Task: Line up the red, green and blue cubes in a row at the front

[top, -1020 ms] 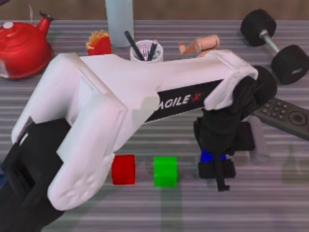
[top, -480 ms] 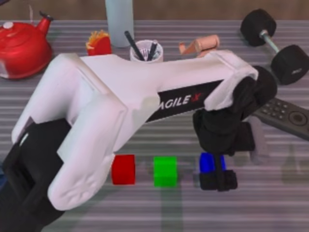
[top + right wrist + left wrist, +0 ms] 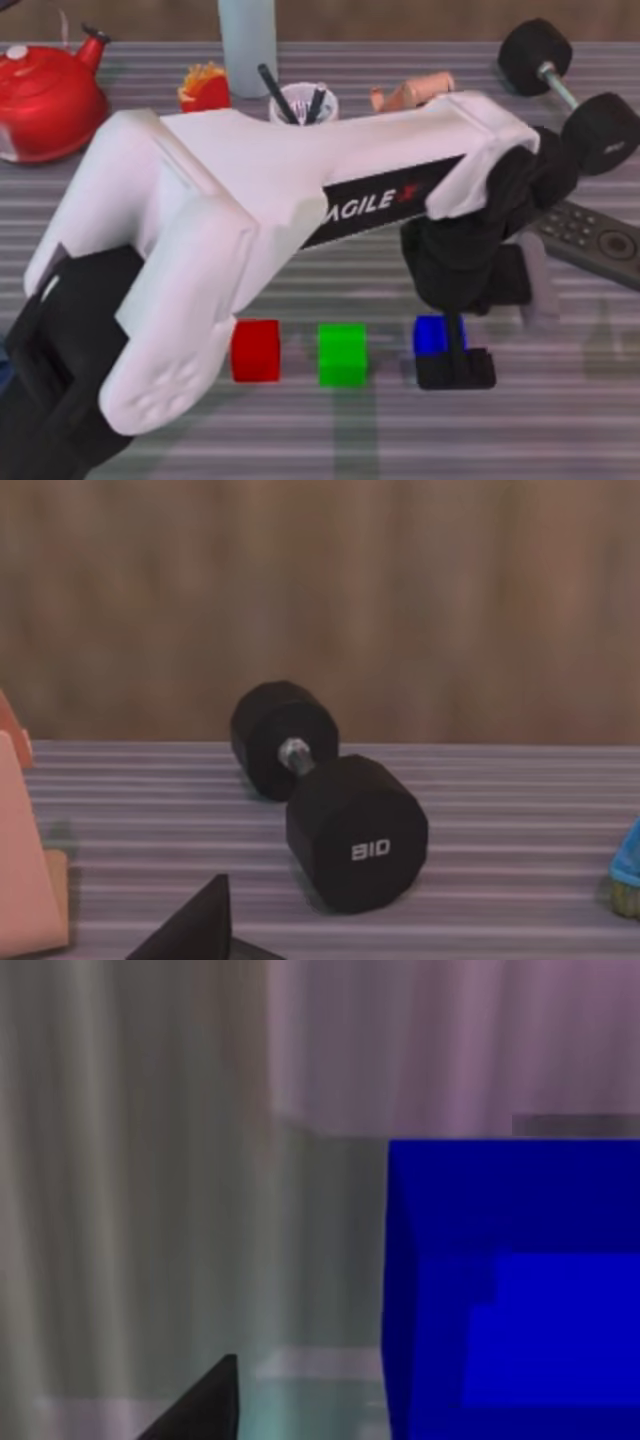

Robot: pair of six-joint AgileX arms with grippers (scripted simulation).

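The three cubes sit in a row along the near edge of the table (image 3: 560, 420), which is what the task asks for: the red cube (image 3: 256, 350) on the left, the green cube (image 3: 342, 354) in the middle and the blue cube (image 3: 432, 336) on the right, evenly spaced and well apart from each other. The left arm reaches across from the near left, and the left gripper (image 3: 455, 368) hangs over the right end of the row, just beside the blue cube on its near side. It looks let go: the blue cube rests flat on the table by itself, and in the left wrist view it fills one side of the frame with only one dark fingertip (image 3: 205, 1410) showing apart from it, nothing pressing on its faces. I judge the placing done and the arm free to lift away. The right arm is not seen from above; its wrist camera looks toward the far right, at a black dumbbell (image 3: 325, 795), and I cannot tell how its fingers stand. The cubes are glossy, sharp-edged and plain, equal in size, so they sit square. The table is striped grey and shiny.
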